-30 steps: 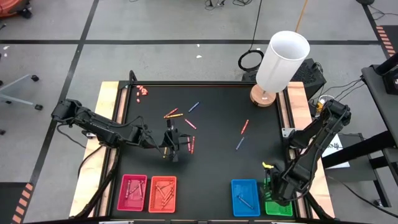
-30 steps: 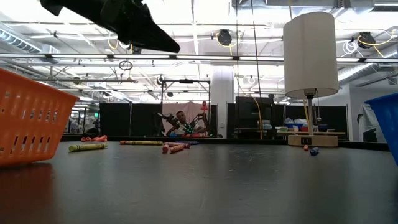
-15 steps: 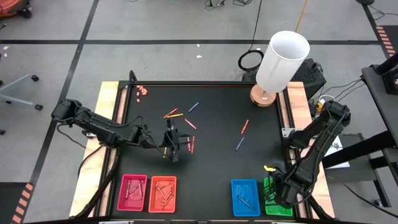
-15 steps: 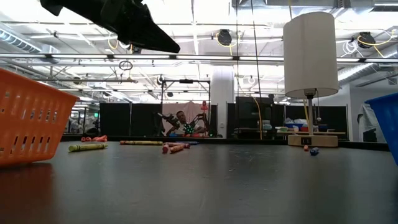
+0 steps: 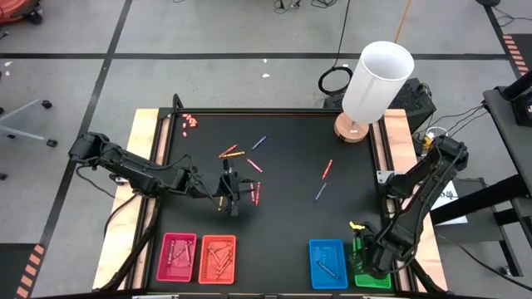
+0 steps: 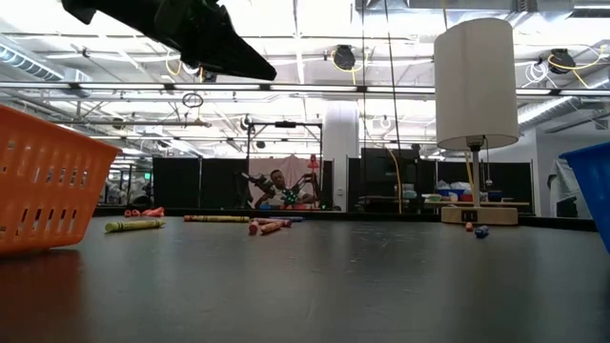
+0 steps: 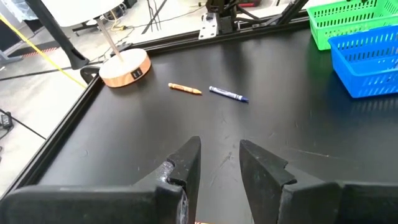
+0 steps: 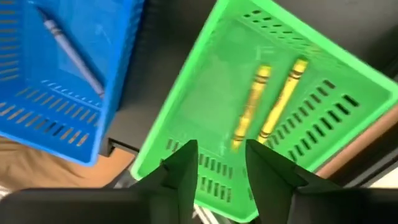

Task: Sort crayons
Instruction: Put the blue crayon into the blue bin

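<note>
High view: we see the right gripper (image 5: 368,253) poised over the green tray (image 5: 371,276) at the near right edge of the table, beside the blue tray (image 5: 327,262). The left gripper (image 5: 229,193) waits mid-table among loose crayons (image 5: 254,164); more crayons lie toward the lamp (image 5: 376,79).

Low view: we see scattered crayons on the table, an orange tray (image 6: 43,181), a blue tray and the lamp; neither claw shows clearly.

Left wrist view: the left claw's fingers (image 7: 186,167) stand parted with nothing between them; an orange crayon (image 7: 185,89) and a blue crayon (image 7: 228,94) lie ahead.

Right wrist view: the right claw's fingers (image 8: 180,171) stand apart and empty above the green tray, where two yellow crayons (image 8: 270,102) lie; one looks blurred, perhaps not yet settled. We judge the release step best done by lifting straight up, clear of the tray wall.
</note>
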Controlling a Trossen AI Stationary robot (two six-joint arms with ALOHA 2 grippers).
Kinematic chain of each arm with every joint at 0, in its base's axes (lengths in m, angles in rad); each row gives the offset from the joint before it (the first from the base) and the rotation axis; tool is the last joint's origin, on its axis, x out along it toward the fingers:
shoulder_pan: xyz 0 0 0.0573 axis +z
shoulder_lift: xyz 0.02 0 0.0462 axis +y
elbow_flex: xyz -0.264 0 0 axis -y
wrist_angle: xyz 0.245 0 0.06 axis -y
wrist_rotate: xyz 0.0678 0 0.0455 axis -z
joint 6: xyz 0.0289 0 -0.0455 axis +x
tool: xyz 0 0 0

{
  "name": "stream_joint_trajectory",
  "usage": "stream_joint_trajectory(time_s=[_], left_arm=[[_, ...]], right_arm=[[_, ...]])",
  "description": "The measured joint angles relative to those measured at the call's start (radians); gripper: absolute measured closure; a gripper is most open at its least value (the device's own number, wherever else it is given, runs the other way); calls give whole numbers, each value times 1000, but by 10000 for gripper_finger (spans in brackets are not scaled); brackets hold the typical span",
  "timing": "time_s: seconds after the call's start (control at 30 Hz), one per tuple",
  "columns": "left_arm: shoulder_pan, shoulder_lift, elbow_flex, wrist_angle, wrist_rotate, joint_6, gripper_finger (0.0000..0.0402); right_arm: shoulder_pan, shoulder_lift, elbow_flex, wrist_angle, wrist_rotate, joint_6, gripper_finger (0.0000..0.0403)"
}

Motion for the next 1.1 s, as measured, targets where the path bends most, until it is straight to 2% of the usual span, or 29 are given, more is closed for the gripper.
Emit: stream_joint_trajectory(time_s=[0.23, 0.6, 0.87, 1.1], left_arm=[[0, 0, 0, 0, 0, -4, 293], [0, 0, 0, 2, 0, -6, 293], [0, 0, 0, 2, 0, -6, 293], [0, 0, 0, 2, 0, -6, 293]], right_arm=[[-32, 0, 0, 32, 65, -19, 284], [-137, 0, 0, 12, 189, -252, 288], [-275, 0, 0, -39, 353, -574, 289], [-393, 0, 0, -28, 641, -1035, 289]])
